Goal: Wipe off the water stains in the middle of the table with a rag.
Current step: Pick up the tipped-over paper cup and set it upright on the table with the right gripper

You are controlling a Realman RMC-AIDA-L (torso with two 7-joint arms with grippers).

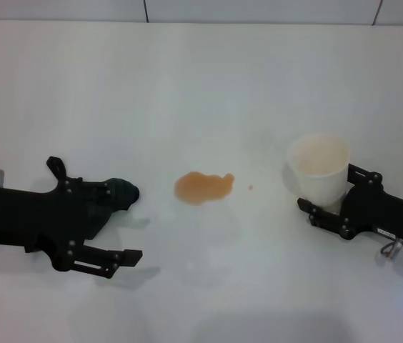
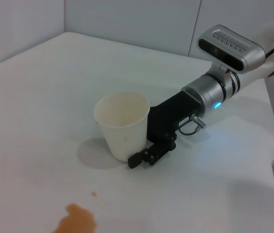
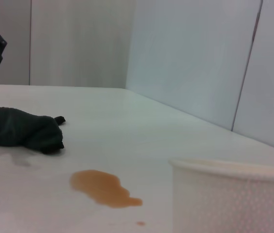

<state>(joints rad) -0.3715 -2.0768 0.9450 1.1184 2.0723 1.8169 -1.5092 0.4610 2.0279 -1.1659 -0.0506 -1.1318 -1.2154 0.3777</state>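
The orange-brown water stains lie in the middle of the white table, with a tiny speck to their right. They also show in the right wrist view. The dark rag lies bunched on the table left of the stains, also seen in the right wrist view. My left gripper is open just above the rag, one finger over it and the other finger nearer the front. My right gripper is shut on a white paper cup standing upright at the right.
The cup and the right arm also show in the left wrist view, with the cup standing right of the stains. Grey wall panels run along the table's far edge.
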